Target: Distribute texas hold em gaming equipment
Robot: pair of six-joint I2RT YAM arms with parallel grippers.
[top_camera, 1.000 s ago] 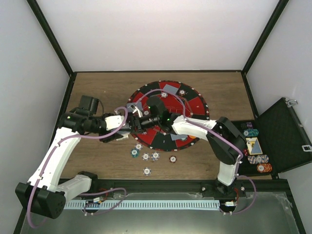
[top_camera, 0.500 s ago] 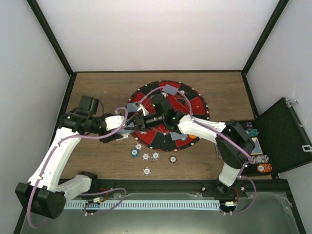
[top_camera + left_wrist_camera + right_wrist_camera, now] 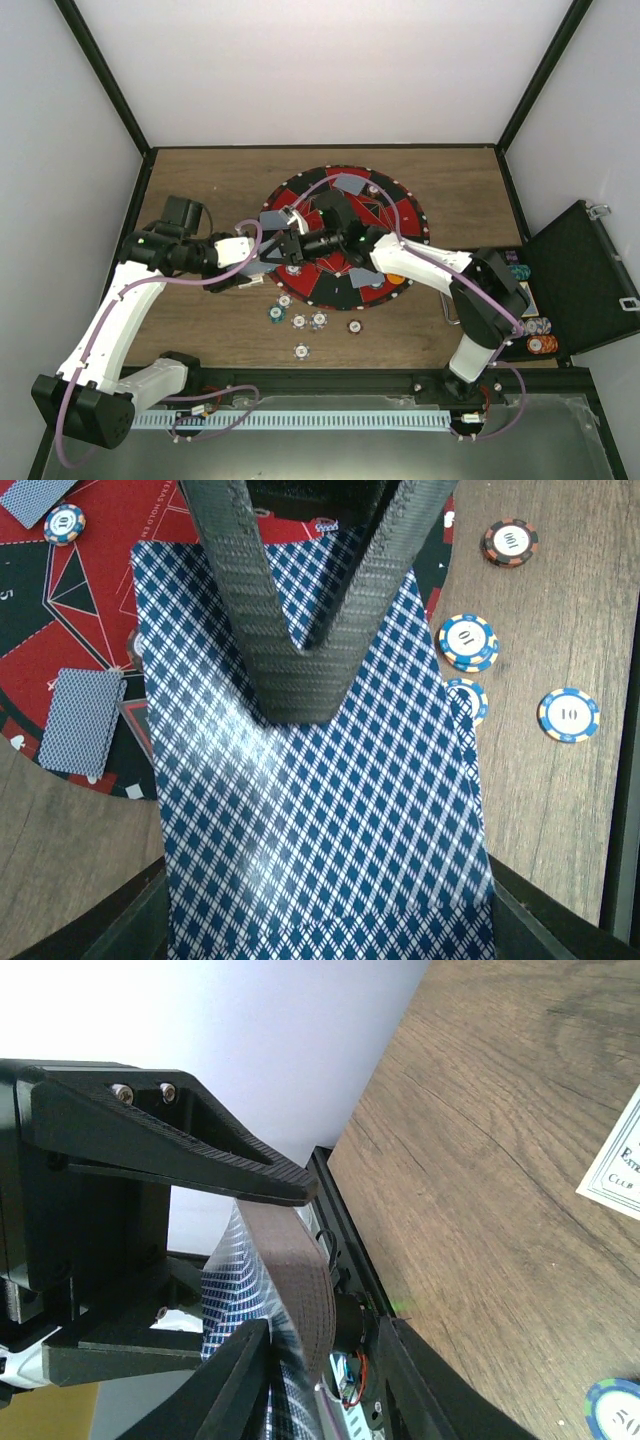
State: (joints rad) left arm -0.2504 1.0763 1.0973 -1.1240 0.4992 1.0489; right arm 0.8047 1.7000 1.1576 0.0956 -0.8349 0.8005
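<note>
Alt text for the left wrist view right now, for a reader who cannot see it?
A deck of blue diamond-backed playing cards fills the frame, held in the left claw, with the right claw tipped onto its top card. Behind lie the red-and-black mat and poker chips on the wooden table.

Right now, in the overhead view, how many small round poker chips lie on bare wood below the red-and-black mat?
6 poker chips: one at the mat's edge, a teal one, two side by side, a maroon one, one farthest from the mat. More may be hidden.
</note>
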